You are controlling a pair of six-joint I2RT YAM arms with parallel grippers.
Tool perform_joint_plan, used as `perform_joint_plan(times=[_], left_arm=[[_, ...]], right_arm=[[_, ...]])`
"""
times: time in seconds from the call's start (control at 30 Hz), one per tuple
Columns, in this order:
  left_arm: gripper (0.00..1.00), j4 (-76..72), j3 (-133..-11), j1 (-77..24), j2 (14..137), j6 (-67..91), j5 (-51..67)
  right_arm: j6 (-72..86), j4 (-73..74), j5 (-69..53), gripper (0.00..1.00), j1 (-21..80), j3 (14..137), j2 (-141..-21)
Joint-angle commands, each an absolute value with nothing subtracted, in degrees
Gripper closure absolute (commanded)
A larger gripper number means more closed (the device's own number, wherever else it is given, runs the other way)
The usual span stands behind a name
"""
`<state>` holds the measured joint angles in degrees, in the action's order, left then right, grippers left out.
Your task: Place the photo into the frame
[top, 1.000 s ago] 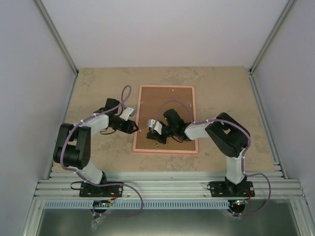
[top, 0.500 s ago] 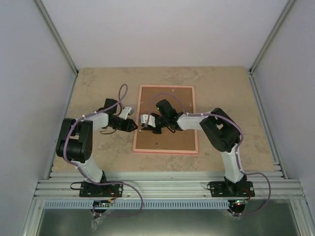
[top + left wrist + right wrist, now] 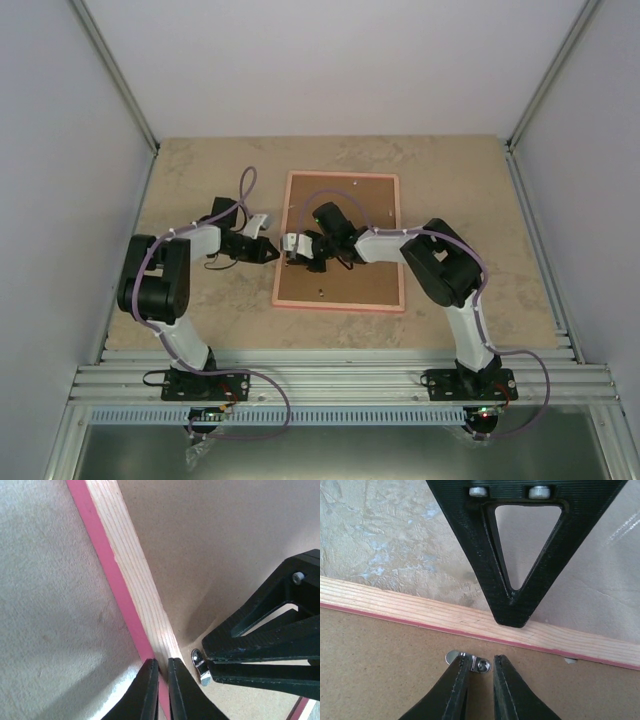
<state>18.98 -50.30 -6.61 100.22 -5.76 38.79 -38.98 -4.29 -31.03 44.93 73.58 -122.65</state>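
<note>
The pink frame lies face down on the table with a brown backing board set in it. The photo is hidden from every view. My left gripper is at the frame's left rail. Its fingers are almost together, and a fingertip rests on the wooden rail. My right gripper is just inside that rail, over the board. It is nearly shut, with its tips on a small metal turn tab fixed to the board just inside the rail. That tab shows at the right gripper's tips.
Beige mottled tabletop surrounds the frame, bounded by grey walls and an aluminium rail at the near edge. Another small tab sits near the board's bottom edge, and one near the top.
My right gripper moved up and left across the board to the tab by the left rail. My left gripper closed at that rail.
</note>
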Motion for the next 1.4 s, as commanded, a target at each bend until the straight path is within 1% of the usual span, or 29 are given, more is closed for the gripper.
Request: perform_joint_plan(times=[0.0,0.2,0.37,0.57,0.67,0.73,0.83,0.93,1.03,1.13,1.27,1.37], left_arm=[[0.94,19.4,-50.4,-7.1,102.4,-6.7,37.2],[0.97,20.2,-50.6,-7.0,102.3,-7.0,37.3],[0.98,21.3,-50.8,-7.0,102.2,-8.1,38.2],[0.98,21.7,-50.9,-7.0,102.3,-8.3,38.8],[0.98,21.6,-50.8,-7.0,102.1,-8.1,38.8],[0.97,20.9,-50.5,-7.0,101.6,-7.4,38.6],[0.94,20.0,-50.0,-7.0,100.9,-6.6,38.3],[0.89,20.8,-50.7,-7.0,100.4,-7.5,38.1],[0.83,21.8,-51.5,-7.0,99.0,-8.3,37.6],[0.8,21.4,-51.4,-6.9,97.0,-9.2,37.7],[0.77,21.9,-51.2,-7.0,97.6,-10.0,37.6],[0.69,21.7,-50.8,-7.1,98.2,-10.1,36.4]], right_arm=[[-39.4,0.0,-27.8,0.84,46.0,74.4,-126.2],[-39.5,4.4,-24.0,0.86,46.5,77.2,-128.6],[-39.4,6.3,-21.6,0.88,46.8,77.9,-129.8],[-33.0,1.9,-17.9,0.93,46.7,76.2,-129.2],[-28.6,0.2,-18.3,0.91,46.7,75.7,-127.9],[-27.3,0.3,-24.2,0.87,46.4,75.9,-126.1],[-27.9,0.3,-31.8,0.8,46.3,76.0,-120.8],[-32.9,3.5,-36.8,0.75,44.9,76.2,-114.7],[-39.9,11.0,-40.3,0.73,42.3,76.5,-111.1],[-45.6,18.4,-41.1,0.73,40.9,75.2,-108.9],[-52.9,21.9,-41.2,0.73,40.7,67.7,-105.3],[-53.4,24.3,-41.2,0.73,40.7,68.1,-106.4]])
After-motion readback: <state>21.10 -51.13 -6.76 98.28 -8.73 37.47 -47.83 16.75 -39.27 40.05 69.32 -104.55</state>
